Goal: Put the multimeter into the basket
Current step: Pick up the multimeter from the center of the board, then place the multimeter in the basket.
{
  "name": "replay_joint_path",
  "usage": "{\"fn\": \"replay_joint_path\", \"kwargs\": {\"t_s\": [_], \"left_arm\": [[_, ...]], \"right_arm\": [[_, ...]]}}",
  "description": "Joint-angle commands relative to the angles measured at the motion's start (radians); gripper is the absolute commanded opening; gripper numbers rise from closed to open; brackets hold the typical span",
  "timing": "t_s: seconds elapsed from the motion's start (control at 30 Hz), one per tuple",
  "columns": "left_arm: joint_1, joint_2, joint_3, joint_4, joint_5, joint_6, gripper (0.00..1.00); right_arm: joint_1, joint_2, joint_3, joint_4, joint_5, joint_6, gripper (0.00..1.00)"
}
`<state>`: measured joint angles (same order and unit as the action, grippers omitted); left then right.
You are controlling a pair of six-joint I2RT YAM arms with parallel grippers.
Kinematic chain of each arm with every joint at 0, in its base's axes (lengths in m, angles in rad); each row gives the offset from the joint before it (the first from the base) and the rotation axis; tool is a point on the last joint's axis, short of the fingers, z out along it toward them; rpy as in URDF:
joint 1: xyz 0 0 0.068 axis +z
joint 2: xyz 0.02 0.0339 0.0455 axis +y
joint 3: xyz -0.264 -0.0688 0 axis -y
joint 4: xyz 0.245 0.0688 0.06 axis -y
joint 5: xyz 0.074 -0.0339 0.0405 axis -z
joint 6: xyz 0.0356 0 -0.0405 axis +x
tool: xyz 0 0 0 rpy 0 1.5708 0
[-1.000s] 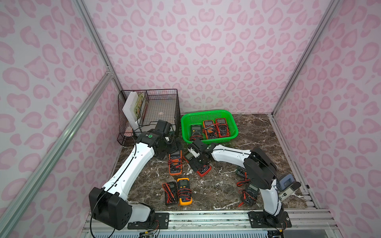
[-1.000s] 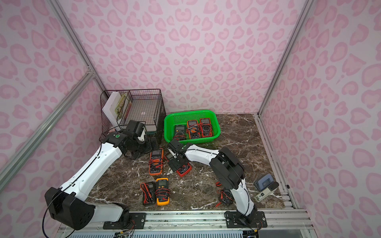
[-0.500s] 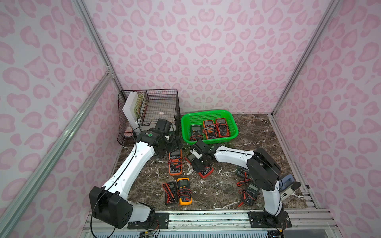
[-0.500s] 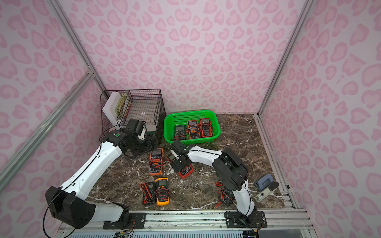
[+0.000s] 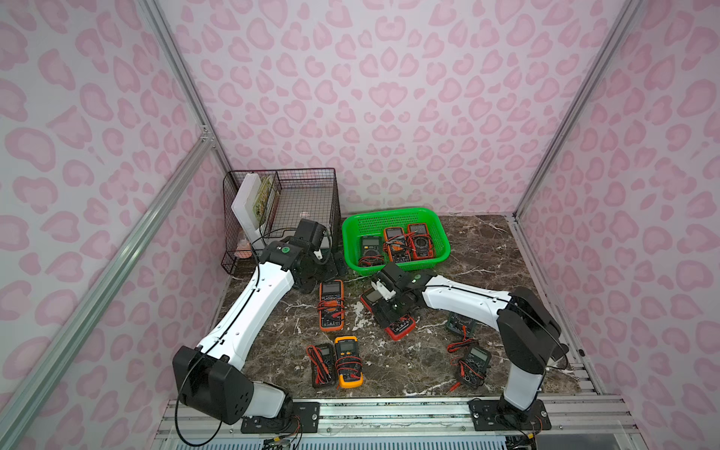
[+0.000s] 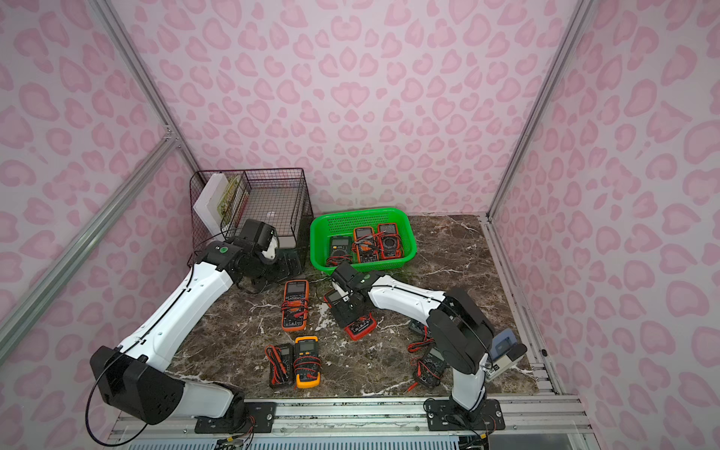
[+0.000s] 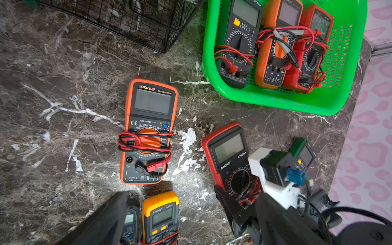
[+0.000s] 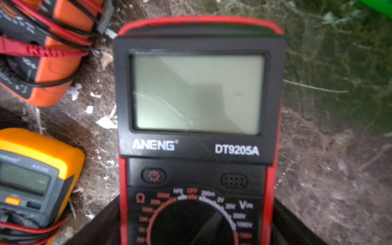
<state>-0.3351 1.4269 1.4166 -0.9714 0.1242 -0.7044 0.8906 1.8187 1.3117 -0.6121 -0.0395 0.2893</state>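
Three meters (image 5: 397, 243) sit in the green basket (image 5: 389, 222). The right end effector (image 5: 390, 311) straddles the red ANENG DT9205A multimeter (image 8: 197, 95), jaws pressed against both its edges. The multimeter lies on the bench (image 5: 487, 249) near the basket. The left end effector (image 5: 336, 265) hangs apart, empty. Next, I'd say, comes a lift high enough to clear the rim.

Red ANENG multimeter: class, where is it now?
In a top view the red multimeter lies mid-table under the right gripper, right of the orange multimeter, near the green basket.

nine multimeters (image 5: 331, 306), one green basket (image 5: 389, 213), one black wire rack (image 5: 307, 187), one grey-blue device (image 6: 504, 348), two robot arms (image 5: 253, 307).
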Motion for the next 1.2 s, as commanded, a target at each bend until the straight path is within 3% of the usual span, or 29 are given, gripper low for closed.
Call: {"fn": "replay_joint_path", "kwargs": {"t_s": [0.0, 0.37, 0.57, 1.17], "left_arm": [[0.0, 0.012, 0.021, 0.01, 0.018, -0.001, 0.99], [0.0, 0.024, 0.064, 0.029, 0.036, 0.005, 0.99], [0.0, 0.021, 0.065, 0.042, 0.049, 0.008, 0.99], [0.001, 0.032, 0.065, 0.061, 0.086, 0.043, 0.99]], "right_arm": [[-0.002, -0.04, -0.002, -0.009, -0.002, 0.025, 0.6], [-0.075, -0.134, 0.04, -0.035, -0.008, 0.05, 0.59], [-0.14, -0.143, 0.138, -0.041, -0.011, 0.045, 0.59], [-0.355, 0.005, 0.409, 0.054, 0.035, 0.06, 0.59]]}}
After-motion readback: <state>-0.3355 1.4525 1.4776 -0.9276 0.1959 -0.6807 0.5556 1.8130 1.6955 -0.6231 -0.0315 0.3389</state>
